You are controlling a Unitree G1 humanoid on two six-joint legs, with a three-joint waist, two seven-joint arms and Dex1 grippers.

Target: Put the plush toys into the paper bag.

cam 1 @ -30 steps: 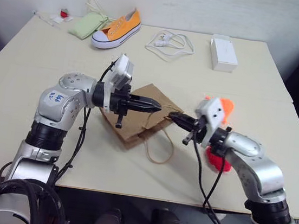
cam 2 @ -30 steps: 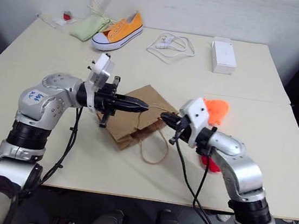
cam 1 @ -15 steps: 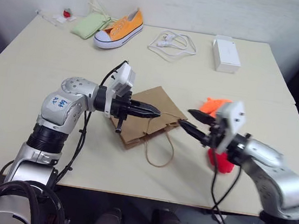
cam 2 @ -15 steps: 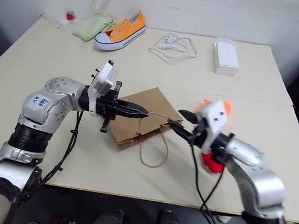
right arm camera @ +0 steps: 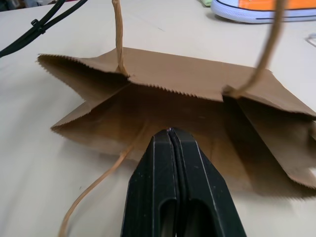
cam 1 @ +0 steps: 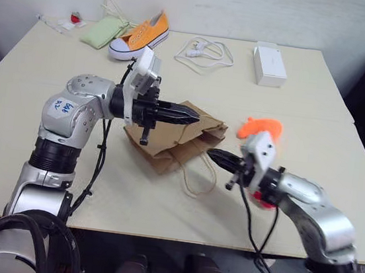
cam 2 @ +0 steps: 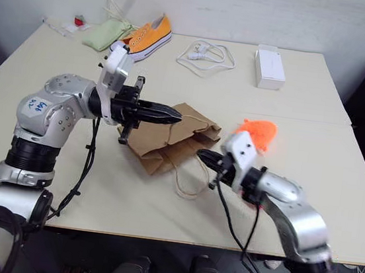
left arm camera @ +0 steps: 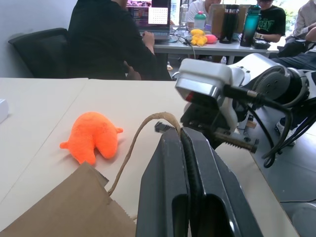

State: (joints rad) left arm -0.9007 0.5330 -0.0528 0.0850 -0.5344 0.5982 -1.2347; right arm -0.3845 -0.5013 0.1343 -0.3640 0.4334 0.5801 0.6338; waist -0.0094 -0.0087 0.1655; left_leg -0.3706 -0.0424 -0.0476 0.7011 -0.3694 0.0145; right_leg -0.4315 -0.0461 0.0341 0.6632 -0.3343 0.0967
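Two clamped grippers: left gripper (cam 1: 195,117) pinching paper bag (cam 1: 169,138) handle, right gripper (cam 1: 212,156) empty at mouth; risk of thin cord slipping, mouth collapsing before orange plush toy (cam 1: 261,128) entry.

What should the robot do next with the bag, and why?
Probably push the shut right end effector into the bag's mouth, then open it to widen the mouth. The left end effector is shut on the upper handle, lifting one side of the paper bag, whose mouth gapes only partly. Both plush toys, like the orange one, lie outside.
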